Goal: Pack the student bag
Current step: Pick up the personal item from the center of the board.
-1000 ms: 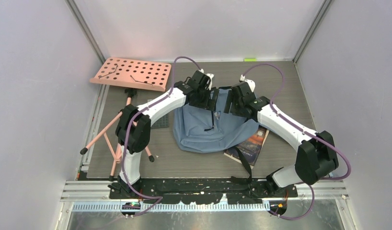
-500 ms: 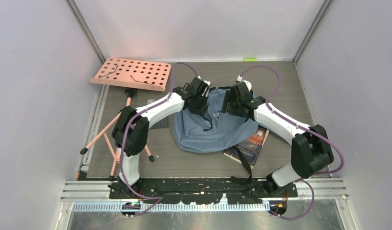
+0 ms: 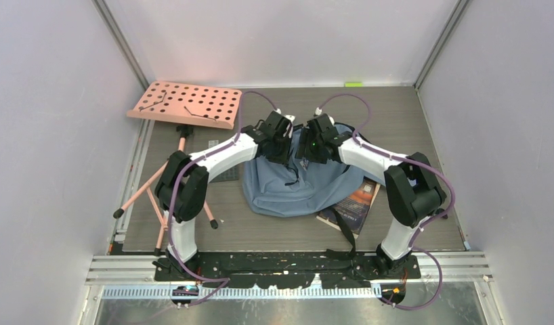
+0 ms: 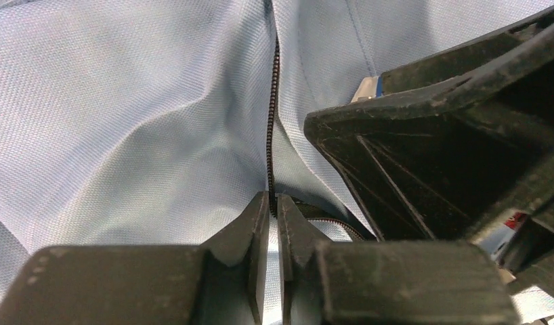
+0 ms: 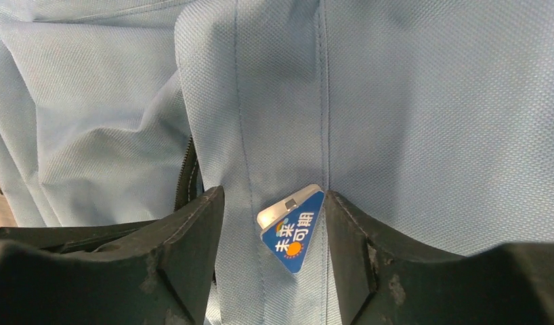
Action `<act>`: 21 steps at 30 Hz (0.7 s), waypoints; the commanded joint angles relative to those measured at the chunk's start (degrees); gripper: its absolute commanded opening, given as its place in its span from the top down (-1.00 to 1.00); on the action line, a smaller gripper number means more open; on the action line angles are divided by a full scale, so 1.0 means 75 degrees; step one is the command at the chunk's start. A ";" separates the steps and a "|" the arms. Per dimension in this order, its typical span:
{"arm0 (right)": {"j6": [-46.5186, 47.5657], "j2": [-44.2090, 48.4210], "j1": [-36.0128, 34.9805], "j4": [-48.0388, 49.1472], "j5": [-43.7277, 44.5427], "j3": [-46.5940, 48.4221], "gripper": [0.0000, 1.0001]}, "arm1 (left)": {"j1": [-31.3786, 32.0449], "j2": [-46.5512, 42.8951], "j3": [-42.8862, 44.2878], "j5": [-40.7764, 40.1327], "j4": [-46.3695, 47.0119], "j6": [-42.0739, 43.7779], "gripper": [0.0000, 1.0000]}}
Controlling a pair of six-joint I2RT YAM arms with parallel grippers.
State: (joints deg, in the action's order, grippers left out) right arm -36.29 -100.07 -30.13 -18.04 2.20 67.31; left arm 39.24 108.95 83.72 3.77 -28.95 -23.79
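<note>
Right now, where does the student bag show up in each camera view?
Top external: student bag mid-frame, a book poking out at its lower right.
Left wrist: its blue-grey fabric fills the frame behind the left gripper.
Right wrist: fabric fills the frame; a blue triangular label sits between the right gripper's open jaws.
Shared landmark: the black zipper, in both wrist views; too fine to tell from above.

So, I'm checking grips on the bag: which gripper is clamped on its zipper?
The left gripper: its jaws are pinched on the black zipper of the student bag. The right gripper stands open, straddling a blue triangular label.
</note>
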 commanded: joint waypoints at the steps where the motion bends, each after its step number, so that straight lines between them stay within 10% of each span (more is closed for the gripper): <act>1: -0.0260 -0.0148 -0.0124 0.0208 0.0009 0.0274 -0.20 | -0.0041 -0.0190 0.0161 0.0251 0.0355 -0.0172 0.72; 11: -0.0257 -0.0281 -0.0200 -0.0301 0.0913 0.0263 0.45 | -0.0035 0.0413 0.0502 0.0192 0.0046 -0.0040 0.45; 17: -0.0224 0.0165 -0.0201 -0.0480 0.1319 0.0075 0.94 | -0.0041 0.0251 0.0264 -0.0080 0.0053 0.0002 0.99; 21: -0.0218 0.0618 -0.0201 -0.0543 0.1366 -0.0018 0.99 | -0.0041 -0.0390 -0.0154 -0.0166 0.0508 -0.0304 1.00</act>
State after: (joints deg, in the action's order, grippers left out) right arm -38.00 -100.66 -31.40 -19.90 9.74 67.88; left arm 39.24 111.96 84.90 4.23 -28.51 -24.32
